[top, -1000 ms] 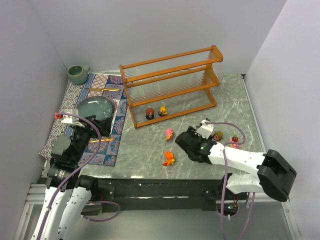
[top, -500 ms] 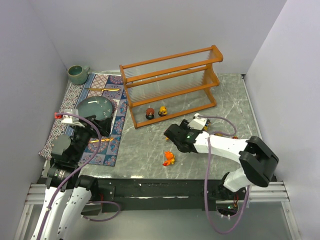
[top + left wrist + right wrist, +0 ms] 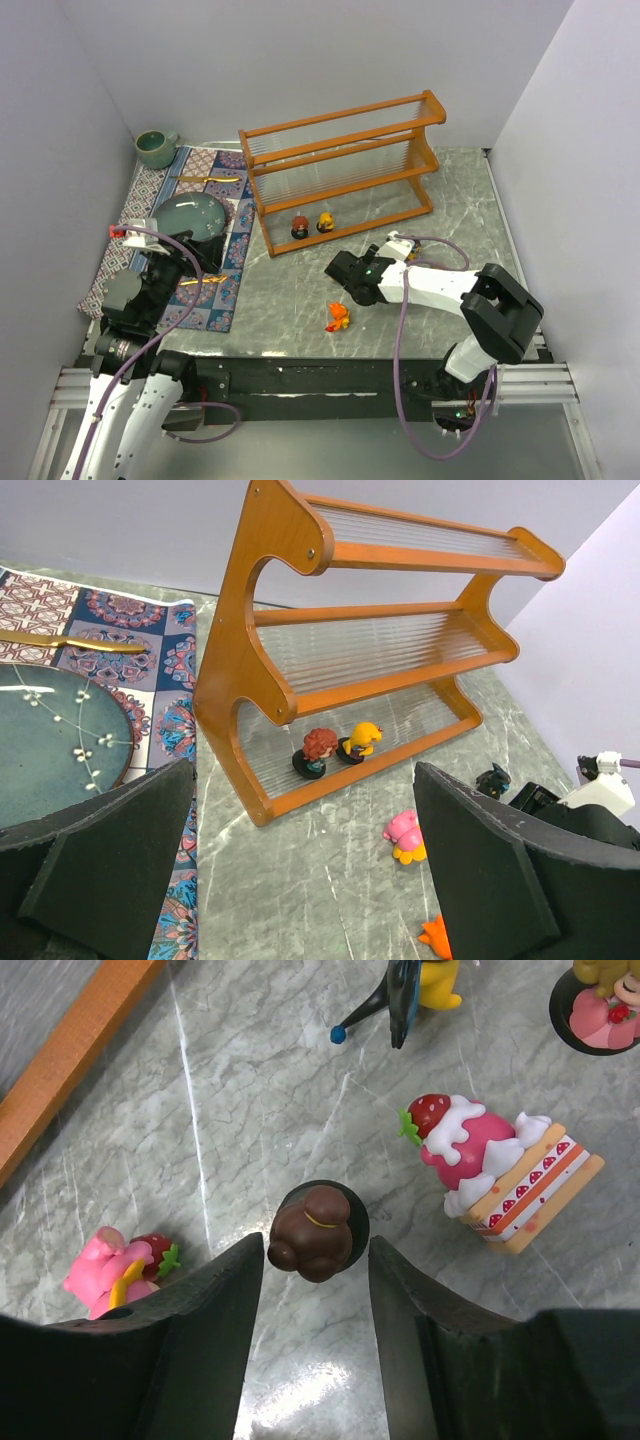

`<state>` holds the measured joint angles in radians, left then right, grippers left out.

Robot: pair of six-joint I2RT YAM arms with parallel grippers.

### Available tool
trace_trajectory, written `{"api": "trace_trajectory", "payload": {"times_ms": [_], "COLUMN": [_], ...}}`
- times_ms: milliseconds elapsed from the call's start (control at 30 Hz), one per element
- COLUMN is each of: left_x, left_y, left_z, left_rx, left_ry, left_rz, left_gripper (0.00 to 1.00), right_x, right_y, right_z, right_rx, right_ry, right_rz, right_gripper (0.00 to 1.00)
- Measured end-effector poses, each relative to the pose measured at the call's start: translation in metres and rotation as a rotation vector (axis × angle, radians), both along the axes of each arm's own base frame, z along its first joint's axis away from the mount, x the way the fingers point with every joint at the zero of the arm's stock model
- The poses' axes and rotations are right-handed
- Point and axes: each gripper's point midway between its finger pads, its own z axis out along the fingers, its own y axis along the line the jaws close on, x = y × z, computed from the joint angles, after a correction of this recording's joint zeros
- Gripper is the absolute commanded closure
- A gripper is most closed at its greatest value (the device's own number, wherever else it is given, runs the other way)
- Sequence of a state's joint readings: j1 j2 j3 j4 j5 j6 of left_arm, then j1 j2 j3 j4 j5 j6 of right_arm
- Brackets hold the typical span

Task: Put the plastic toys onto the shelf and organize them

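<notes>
Brown-haired figurine (image 3: 315,1232) stands upright on its dark round base, square between the jaws of the right gripper (image 3: 316,1256); jaws hug both sides, contact unresolved, so grip cannot be told.

Judgement: squeeze evenly, lift straight; pink toy (image 3: 112,1265) lies just outside one jaw, cake toy (image 3: 500,1175) beyond the other.

Shelf (image 3: 262,590) lies ahead; bottom tier holds red-haired toy (image 3: 317,750) and yellow toy (image 3: 360,740); nothing seen on upper tiers.

Left gripper (image 3: 305,820) gapes wide, empty.

Far edge of tabletop (image 3: 450,200), centre: shelf (image 3: 340,118). On its bottom tier, left end: two toys (image 3: 299,227). Left edge: mat (image 3: 215,165), plate (image 3: 190,215) on it; cup (image 3: 155,148) in far-left corner. Before shelf, toward near edge: loose toy (image 3: 338,318).
</notes>
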<state>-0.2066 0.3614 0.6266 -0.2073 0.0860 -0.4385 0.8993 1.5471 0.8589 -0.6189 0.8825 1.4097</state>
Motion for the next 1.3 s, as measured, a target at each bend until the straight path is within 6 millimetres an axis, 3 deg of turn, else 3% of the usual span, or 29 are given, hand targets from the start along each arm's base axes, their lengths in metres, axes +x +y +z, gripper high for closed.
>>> {"api": "trace_trajectory", "payload": {"times_ms": [267,533,633,767,867,1100,1300], "left_x": [0.000,0.000,0.000,0.000,0.000,0.000,0.000], "left_y": [0.000,0.000,0.000,0.000,0.000,0.000,0.000], "left_z": [0.000,0.000,0.000,0.000,0.000,0.000,0.000], "left_rx": [0.000,0.000,0.000,0.000,0.000,0.000,0.000], "left_ry": [0.000,0.000,0.000,0.000,0.000,0.000,0.000], "left_rz": [-0.001,-0.001,-0.001,-0.001,-0.001,-0.001,-0.001], "left_gripper": [0.03,0.03,0.03,0.03,0.03,0.03,0.03], "right_x": [0.002,0.004,0.005,0.009,0.014,0.021,0.026], "right_y": [0.001,0.004,0.006,0.012,0.018,0.026,0.032], "right_z": [-0.002,-0.002,-0.002,-0.002,-0.002,-0.002,0.000], "right_rx": [0.002,0.012,0.015,-0.004,-0.024,-0.070,-0.151], "right_ry": [0.003,0.003,0.004,0.006,-0.007,-0.037,-0.030], "right_rz": [-0.004,0.002,0.013,0.069,0.148,0.418,0.609], "right_gripper": [0.50,0.59,0.64,0.78,0.81,0.79,0.71]}}
